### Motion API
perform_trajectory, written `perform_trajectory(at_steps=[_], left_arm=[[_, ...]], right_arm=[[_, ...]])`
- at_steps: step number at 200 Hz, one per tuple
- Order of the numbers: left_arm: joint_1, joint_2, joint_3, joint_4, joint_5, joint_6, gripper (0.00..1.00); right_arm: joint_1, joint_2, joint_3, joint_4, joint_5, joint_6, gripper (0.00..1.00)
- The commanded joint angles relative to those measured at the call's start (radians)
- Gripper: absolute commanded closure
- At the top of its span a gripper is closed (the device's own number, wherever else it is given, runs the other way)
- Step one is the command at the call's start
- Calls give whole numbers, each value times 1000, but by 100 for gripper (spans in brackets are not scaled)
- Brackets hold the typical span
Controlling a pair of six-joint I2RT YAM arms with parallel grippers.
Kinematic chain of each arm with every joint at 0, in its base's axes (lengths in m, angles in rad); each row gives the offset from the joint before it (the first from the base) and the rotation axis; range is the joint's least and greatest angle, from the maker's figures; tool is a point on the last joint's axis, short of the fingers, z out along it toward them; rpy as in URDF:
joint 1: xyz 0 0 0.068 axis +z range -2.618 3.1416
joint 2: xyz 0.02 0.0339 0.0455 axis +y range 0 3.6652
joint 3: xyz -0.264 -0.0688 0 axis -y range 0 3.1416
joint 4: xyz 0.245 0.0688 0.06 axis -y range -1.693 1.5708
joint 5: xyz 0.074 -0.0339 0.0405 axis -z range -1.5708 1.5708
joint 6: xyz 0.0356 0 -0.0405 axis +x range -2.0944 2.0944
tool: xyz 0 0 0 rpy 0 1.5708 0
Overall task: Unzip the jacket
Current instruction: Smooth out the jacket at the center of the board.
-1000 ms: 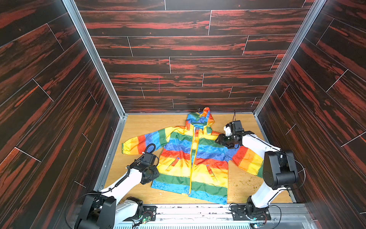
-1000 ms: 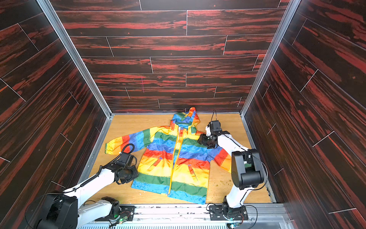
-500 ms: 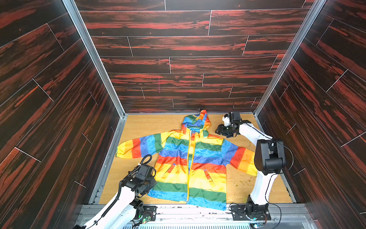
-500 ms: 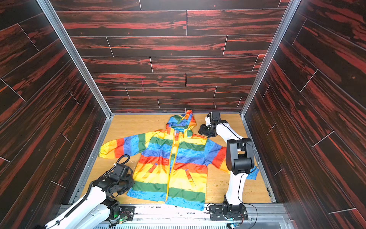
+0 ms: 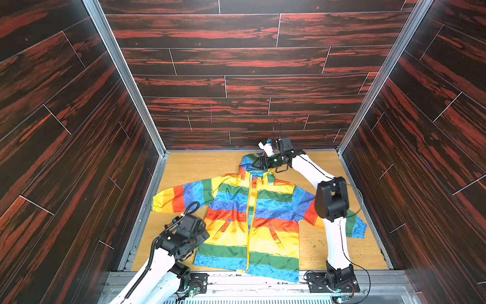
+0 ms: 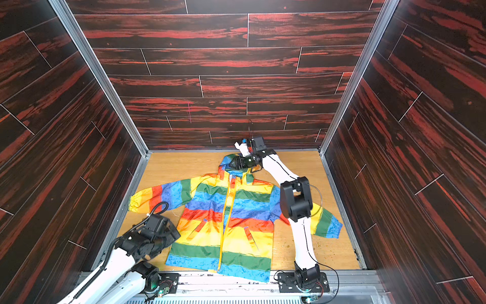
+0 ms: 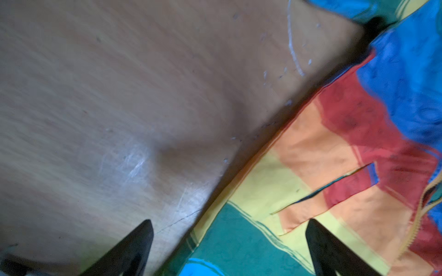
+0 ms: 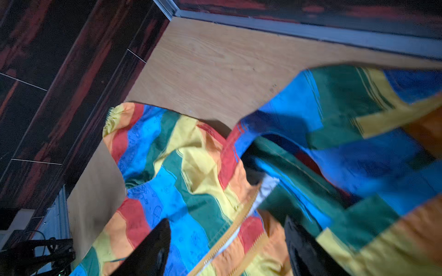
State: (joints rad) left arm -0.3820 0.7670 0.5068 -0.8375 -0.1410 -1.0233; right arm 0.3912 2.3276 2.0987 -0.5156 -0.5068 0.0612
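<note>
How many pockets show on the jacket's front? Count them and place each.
2. One pocket slants left of the yellow zipper, over the orange and yellow stripes; the other slants right of it, mirrored. The jacket lies flat, front up, so none seems hidden.

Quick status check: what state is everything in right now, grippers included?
Jacket: flat on the table, front up.
Zipper: open from the collar down to about pocket level; closed below.
Left gripper: fingers open, empty, at the jacket's side edge.
Right gripper: fingers open, empty, near the hood.

Thin shiny cloth jacket (image 5: 273,210); matt, scuffed pale wood table (image 5: 205,165); glossy dark wood-grain walls (image 5: 236,60)
</note>
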Motion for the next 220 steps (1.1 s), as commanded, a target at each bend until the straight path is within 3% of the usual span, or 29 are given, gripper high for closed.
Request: perform_trajectory(at_steps=[1,43,122,167,220], left_arm=[[-6,108,102,40,-40,64,0],[-11,253,208,119,-60,141,0],[-11,297,227,147,-80,190,1],[-11,305,198,184,-57,184,7],[-11,308,188,190,-57,192,13]], right_arm=[[4,131,139,-140,-7,-55,24],[40,284,350,-308,23,-181,26],[68,368,418,-416,17,-345,31],[83,401,448,-345,190,-291,35],[94,422,468,-266,230,-212,43]])
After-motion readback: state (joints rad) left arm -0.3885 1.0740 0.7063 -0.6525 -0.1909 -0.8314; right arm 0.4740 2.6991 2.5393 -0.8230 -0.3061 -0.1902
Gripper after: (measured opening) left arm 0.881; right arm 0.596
